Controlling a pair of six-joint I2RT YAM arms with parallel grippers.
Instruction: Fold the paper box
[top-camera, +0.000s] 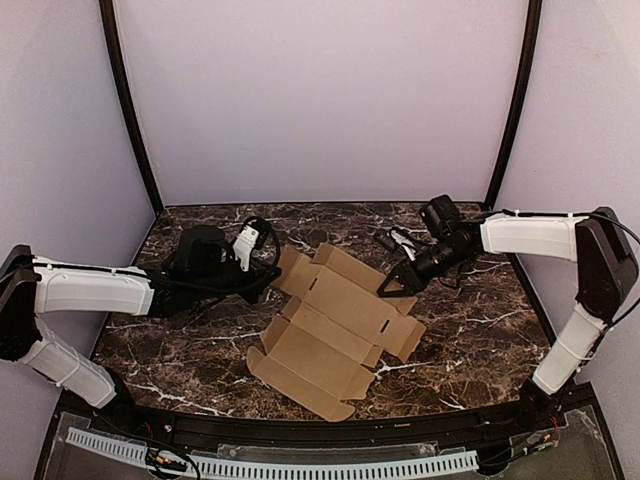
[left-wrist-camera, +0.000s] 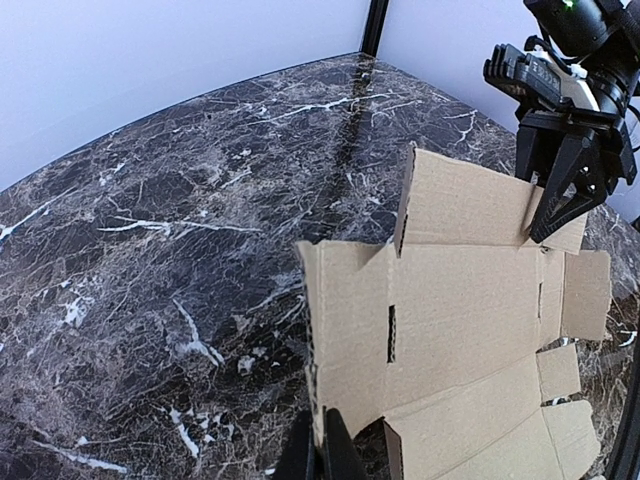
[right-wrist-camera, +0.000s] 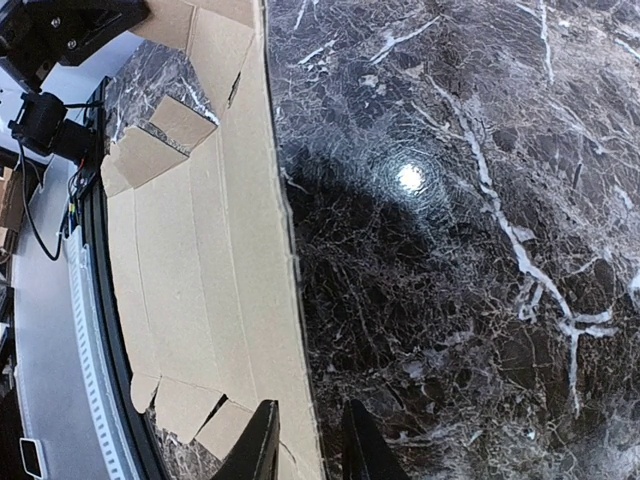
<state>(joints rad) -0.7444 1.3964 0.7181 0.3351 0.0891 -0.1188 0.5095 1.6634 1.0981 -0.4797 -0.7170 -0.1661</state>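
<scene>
The paper box (top-camera: 335, 320) is a flat brown die-cut cardboard sheet with flaps and slots, lying mid-table. My left gripper (top-camera: 268, 283) is shut on the edge of its left flap, seen between the fingers in the left wrist view (left-wrist-camera: 320, 455), and that flap (left-wrist-camera: 350, 320) is lifted off the table. My right gripper (top-camera: 393, 288) is open at the sheet's far right edge. In the right wrist view (right-wrist-camera: 308, 450) its two fingers stand either side of the cardboard edge (right-wrist-camera: 285, 250). The right gripper also shows in the left wrist view (left-wrist-camera: 555, 205).
The dark marble table (top-camera: 200, 350) is walled by pale panels with black posts (top-camera: 130, 110) at the back corners. A black rail with a white ridged strip (top-camera: 300, 465) runs along the near edge.
</scene>
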